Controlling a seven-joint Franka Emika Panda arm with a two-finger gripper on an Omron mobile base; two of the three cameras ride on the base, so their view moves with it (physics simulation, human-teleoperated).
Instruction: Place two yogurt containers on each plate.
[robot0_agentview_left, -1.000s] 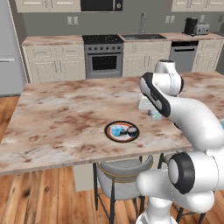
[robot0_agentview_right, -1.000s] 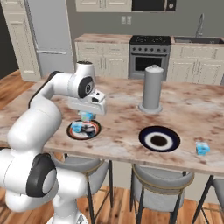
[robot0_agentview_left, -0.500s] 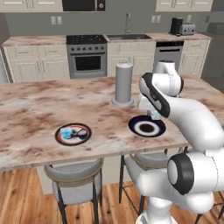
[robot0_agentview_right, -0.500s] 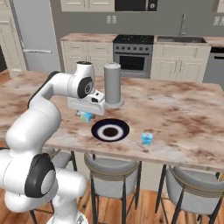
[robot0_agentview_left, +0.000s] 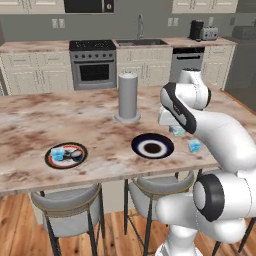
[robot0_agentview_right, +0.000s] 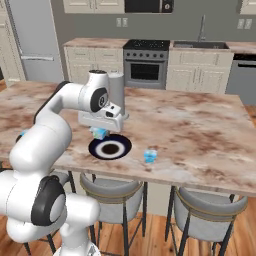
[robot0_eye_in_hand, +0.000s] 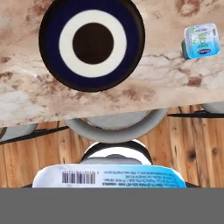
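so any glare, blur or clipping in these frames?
Left base view: flat even light, soft shadow under the tall grey cylinder, no glare. Hand view: sharp; blue-rimmed round plate crisp; the pale blue yogurt cup in the hand looms large, cut off at the bottom.

Beyond the fingertips, a blue-rimmed plate (robot0_eye_in_hand: 92, 43) with a smooth, matt glaze is seen on a marbled stone-like counter (robot0_eye_in_hand: 144, 83). A yogurt cup (robot0_eye_in_hand: 200, 41) (printed foil lid) looks glossy. Wood-plank flooring (robot0_eye_in_hand: 192, 144) is seen beneath.

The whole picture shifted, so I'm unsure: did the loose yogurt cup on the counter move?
No. The loose yogurt cup sits just right of the blue plate, as before.
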